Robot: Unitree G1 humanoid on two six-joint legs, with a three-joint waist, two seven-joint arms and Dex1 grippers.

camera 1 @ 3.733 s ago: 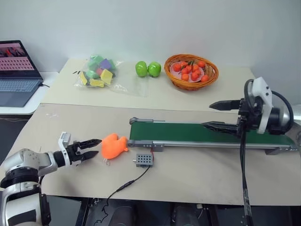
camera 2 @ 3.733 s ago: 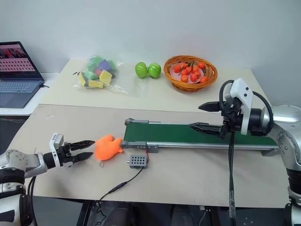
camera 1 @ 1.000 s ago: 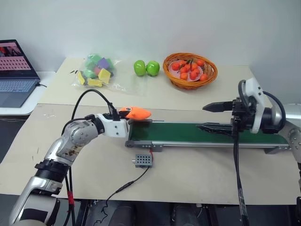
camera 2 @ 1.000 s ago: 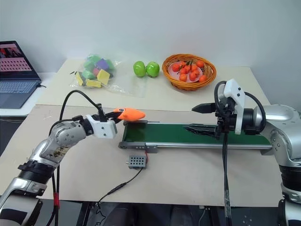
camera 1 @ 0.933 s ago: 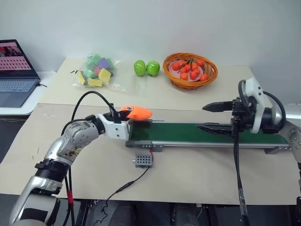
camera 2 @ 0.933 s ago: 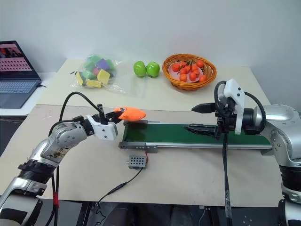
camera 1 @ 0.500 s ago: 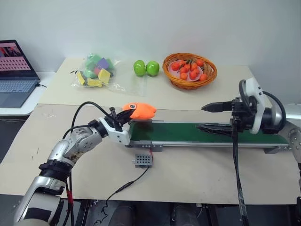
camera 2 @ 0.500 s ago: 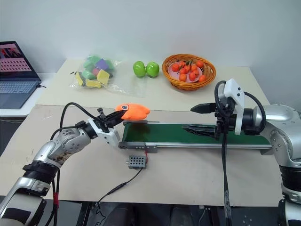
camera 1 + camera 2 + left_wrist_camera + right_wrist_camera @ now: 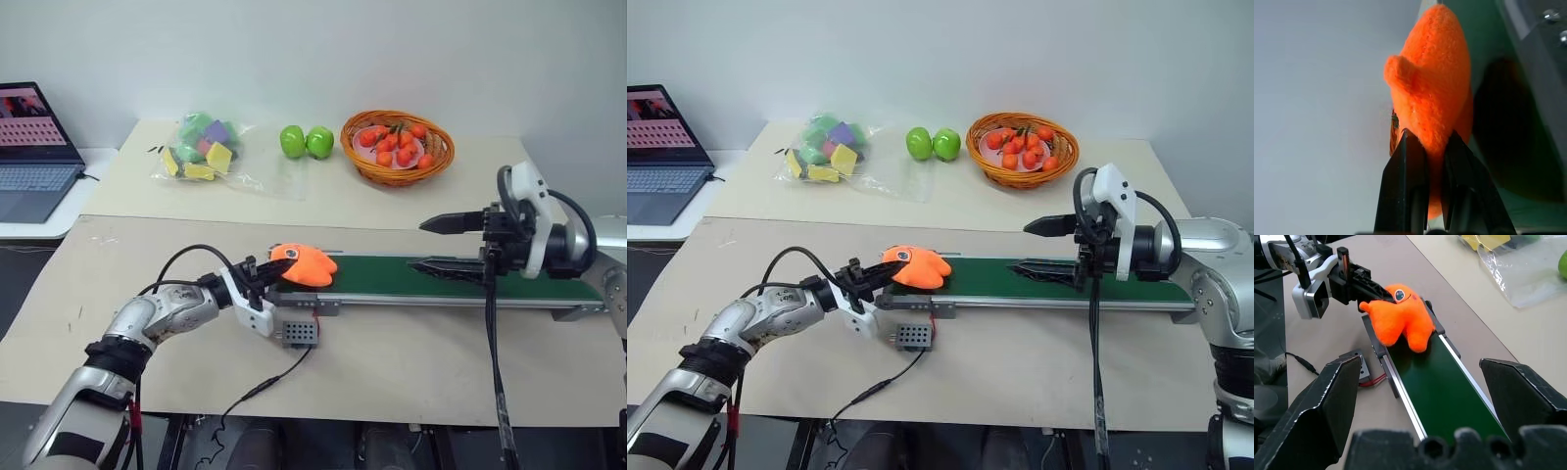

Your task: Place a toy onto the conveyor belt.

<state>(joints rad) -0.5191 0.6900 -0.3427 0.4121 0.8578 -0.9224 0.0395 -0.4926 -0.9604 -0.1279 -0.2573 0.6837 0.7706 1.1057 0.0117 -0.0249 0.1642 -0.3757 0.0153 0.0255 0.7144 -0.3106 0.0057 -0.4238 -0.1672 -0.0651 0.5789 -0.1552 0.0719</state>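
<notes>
You've got the toy, fuzzy bright orange plush, lumpy, one round eye, hanging over the left end of the conveyor belt; whether it touches the belt can't be told. Your left gripper is clenched on it close beside the eye, black fingers pinching the plush. The belt is smooth dark green in a grey metal frame with a roller at the end. Your right gripper hangs over the belt's right part, its two black pointed fingers spread wide, nothing in it. Small grey perforated box with a cable sits just in front of the belt's left end. At the back: woven wicker basket holding small orange fruits, clear crinkly plastic bag holding green, yellow and purple foam blocks, two glossy green fruits loose between them. Laptop open on the far left.
</notes>
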